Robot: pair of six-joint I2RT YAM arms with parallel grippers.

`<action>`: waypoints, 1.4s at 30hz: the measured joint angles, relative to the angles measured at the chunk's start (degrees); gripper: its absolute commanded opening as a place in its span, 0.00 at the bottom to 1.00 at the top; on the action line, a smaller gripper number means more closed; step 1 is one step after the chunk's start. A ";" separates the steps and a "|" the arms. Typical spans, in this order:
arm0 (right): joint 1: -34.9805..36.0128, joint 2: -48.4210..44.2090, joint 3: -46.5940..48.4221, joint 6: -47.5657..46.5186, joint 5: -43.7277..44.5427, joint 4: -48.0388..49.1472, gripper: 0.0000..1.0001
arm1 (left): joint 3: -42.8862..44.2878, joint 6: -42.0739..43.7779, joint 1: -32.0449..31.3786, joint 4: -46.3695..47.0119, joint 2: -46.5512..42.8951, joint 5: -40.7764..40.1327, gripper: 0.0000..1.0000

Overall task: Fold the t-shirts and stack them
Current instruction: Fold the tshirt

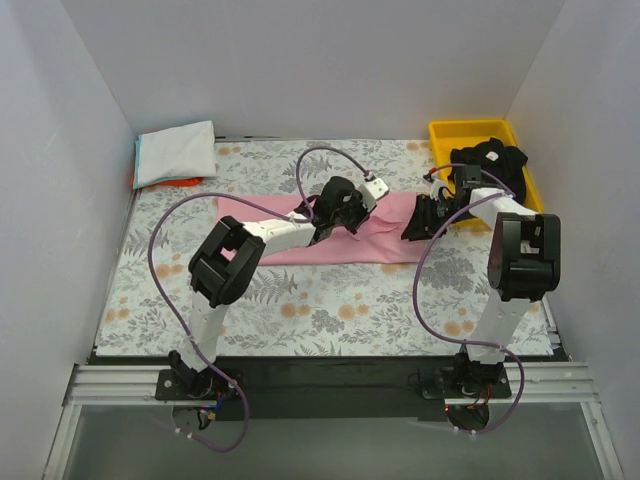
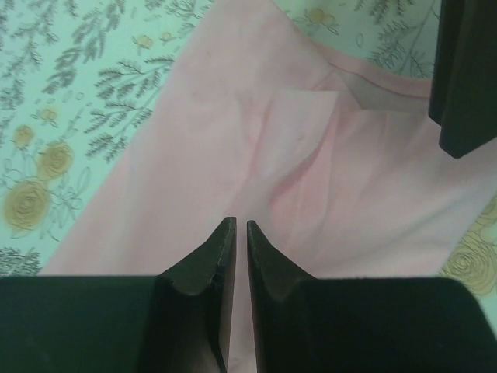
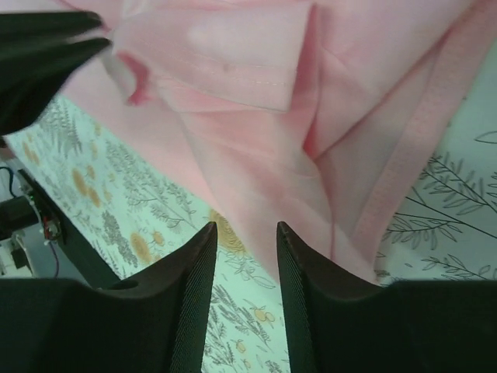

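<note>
Seems half done: has left gripper shut and empty above pink shirt (image 1: 390,238) mid-fold, has right gripper (image 3: 242,229) open, leaves black shirt (image 1: 490,163) in tray (image 1: 468,129), pile (image 1: 176,152) already folded.

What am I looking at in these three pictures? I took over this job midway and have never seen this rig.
The machine is a left arm and a right arm, bolted at the near table edge. Each ends in a two-finger gripper. The wide picture looks down from above and behind them. The other two come from a camera on each wrist, so the dark prongs are that arm's own fingers.

On the floral cloth lies a pink t-shirt, partly folded. The folded shirts sit back left, and a black shirt lies in the yellow tray back right.

The left gripper is almost closed and hangs empty above the pink t-shirt. The right gripper is open at the shirt's edge, holding nothing.
</note>
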 measured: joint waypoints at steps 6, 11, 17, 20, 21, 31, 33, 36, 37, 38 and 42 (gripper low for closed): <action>0.35 3.50 0.00 0.04 6.45 0.00 0.31 | 5.77 0.61 2.75 -0.13 3.26 -1.14 0.08; 0.48 3.96 0.00 -0.02 8.70 0.02 0.24 | 9.09 -1.27 6.95 -1.84 6.86 2.60 0.13; 0.63 4.68 0.35 -0.15 10.91 0.02 0.06 | -0.35 -2.69 10.01 -2.69 0.42 14.80 0.19; 0.63 5.27 0.44 0.50 11.39 0.00 0.01 | -0.66 -2.43 6.75 -3.26 -1.84 17.18 0.19; 0.63 5.38 0.61 0.92 11.54 -0.09 0.01 | -0.66 -2.36 5.25 -3.19 -2.23 17.53 0.19; 0.66 5.68 1.05 2.51 12.44 -0.31 0.01 | 1.99 -1.36 -2.47 -5.16 1.27 15.17 0.19; 0.68 5.68 1.14 2.54 12.66 -0.37 0.01 | 3.26 -1.11 -2.62 -5.27 2.78 13.62 0.19; 0.70 5.68 1.33 2.60 13.07 -0.48 0.01 | 3.76 -0.81 -2.75 -5.29 4.42 11.06 0.19; 0.70 5.68 1.38 2.58 13.25 -0.46 0.01 | 3.78 -0.52 -2.75 -5.25 4.83 10.36 0.19; 0.68 5.68 1.40 2.58 13.31 -0.46 0.01 | 3.78 -0.31 -2.75 -5.25 5.25 9.49 0.19; 0.68 5.68 1.44 2.58 13.46 -0.50 0.01 | 5.35 0.76 -2.75 -4.83 7.56 6.56 0.18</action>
